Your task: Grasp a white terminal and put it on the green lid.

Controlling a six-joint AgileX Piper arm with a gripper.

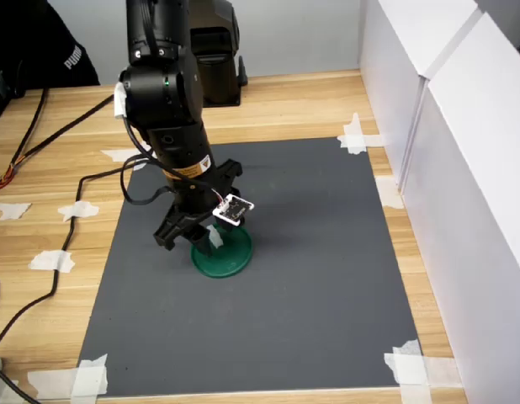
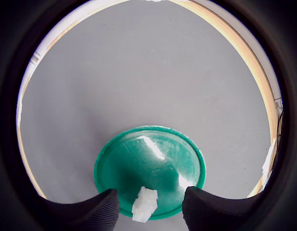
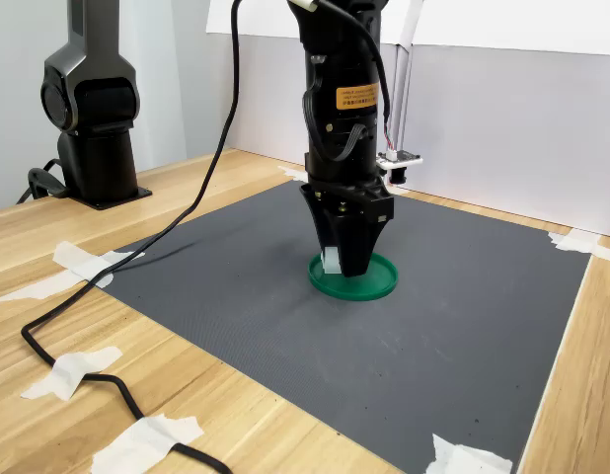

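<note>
The white terminal sat between the two fingertips of the gripper, a tiny, blocky piece of white plastic with stepped edges. In the wrist view the dark ribbed pads stood apart from it on both sides, with visible gaps, so the jaws were partly open and seemingly not clamping it; whether it already lay on the surface below or hung a little above could not be told. In the second exterior view it showed as a pale patch between the black fingers, over the near left edge of the green lid.

The lid was a flat round disc of glossy dark green plastic with a slightly raised rim, catching a bright glare. It rested near the middle of a matte grey mat with a fine weave, taped at its corners onto a wooden table.

By my reading, the placing step was at or near its end, the terminal lying over the lid's rim region rather than its centre. The next move would call for a straight upward lift without brushing the light block off the disc.
</note>
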